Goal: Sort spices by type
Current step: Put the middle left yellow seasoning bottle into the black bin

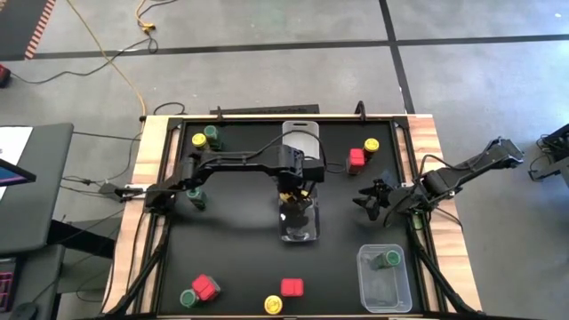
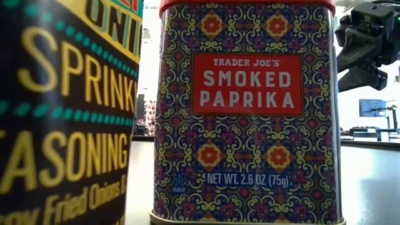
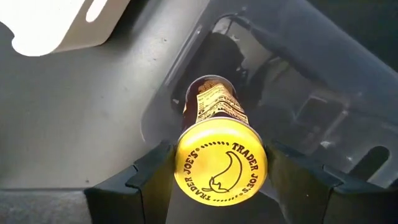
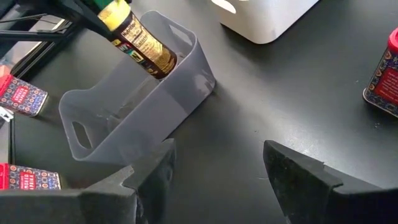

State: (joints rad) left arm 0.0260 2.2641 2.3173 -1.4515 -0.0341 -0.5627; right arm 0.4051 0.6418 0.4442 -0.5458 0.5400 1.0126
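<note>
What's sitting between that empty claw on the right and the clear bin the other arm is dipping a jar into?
Nothing. In the high view, only bare black table separates the open right gripper from the middle clear bin, where the left gripper holds the yellow-lidded jar. The right wrist view agrees.

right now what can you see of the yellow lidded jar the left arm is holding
The yellow-lidded jar is a round, dark bottle with a printed label and a glossy yellow cap marked Trader Joe's. The left pincer is shut on it at the cap, one finger on each side. It hangs tilted, base pointing down into the clear plastic bin at the table's middle. Whether its base touches the bin floor cannot be told.
</note>
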